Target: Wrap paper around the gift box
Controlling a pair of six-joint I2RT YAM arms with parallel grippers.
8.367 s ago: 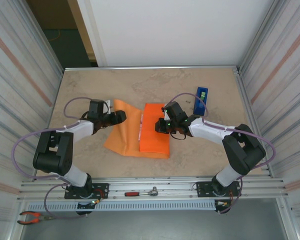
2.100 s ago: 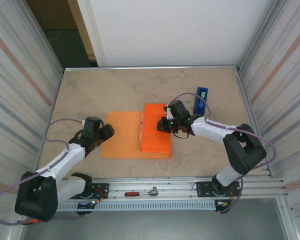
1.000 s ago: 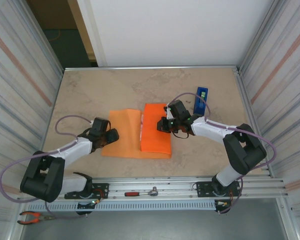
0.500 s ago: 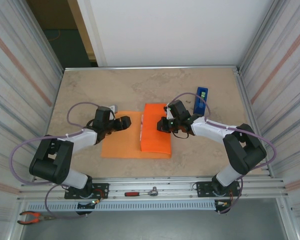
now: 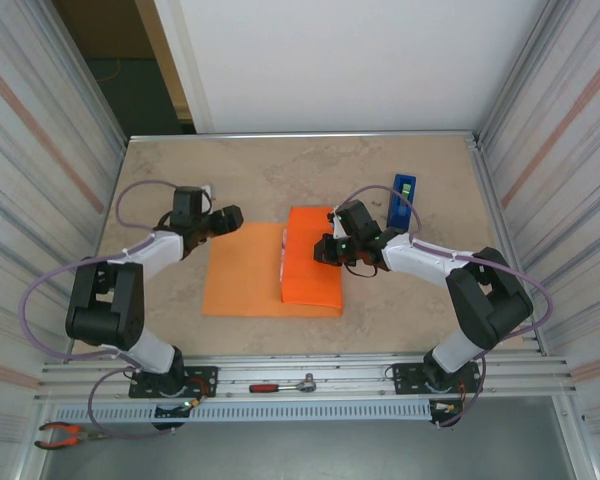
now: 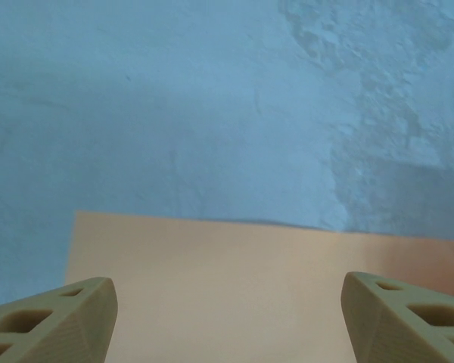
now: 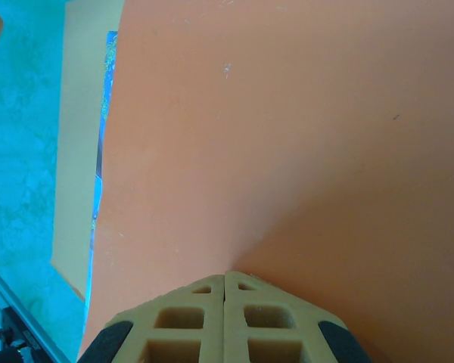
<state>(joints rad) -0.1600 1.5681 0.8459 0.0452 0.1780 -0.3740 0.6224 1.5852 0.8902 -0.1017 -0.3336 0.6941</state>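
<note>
Left claw [image 5: 230, 216], spread wide, swung over paper [image 5: 242, 278] edge.

My left arm [image 5: 145, 255] folds back at the elbow near its base, with the forearm stretched forward and inward. My left tool [image 5: 224, 218] points right, jaws spread wide and fingertips [image 6: 53, 321] far apart. My right arm [image 5: 430, 262] bends at the right side and reaches left. My right tool [image 5: 323, 250] is fully closed, fingers [image 7: 189, 318] flush together.
</note>
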